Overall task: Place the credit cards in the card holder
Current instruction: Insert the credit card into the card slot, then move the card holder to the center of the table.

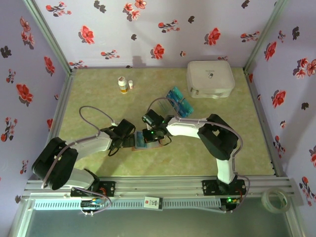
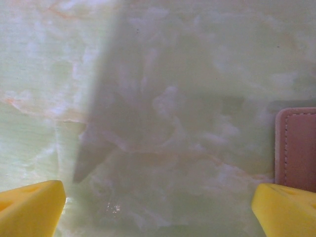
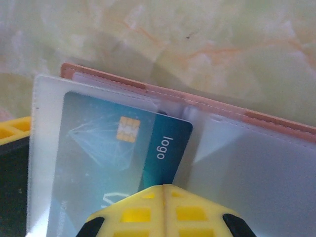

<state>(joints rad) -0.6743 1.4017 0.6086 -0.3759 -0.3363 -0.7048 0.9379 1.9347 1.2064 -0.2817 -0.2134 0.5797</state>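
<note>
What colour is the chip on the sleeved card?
Gold. The small square chip on the blue-teal credit card shows best in right wrist view.

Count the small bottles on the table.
2. Both stand near the back wall: the taller bottle and the shorter bottle right beside it, on the white case's side. More could be hidden under the left arm or right arm.

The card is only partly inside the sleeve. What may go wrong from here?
1. The right gripper is shut on the card, whose logo end is outside the clear sleeve. The card sits slightly tilted, so further pushing may jam it or buckle the sleeve.
2. The left gripper is open with only one finger on the holder's edge. The holder may slide under the push.
</note>
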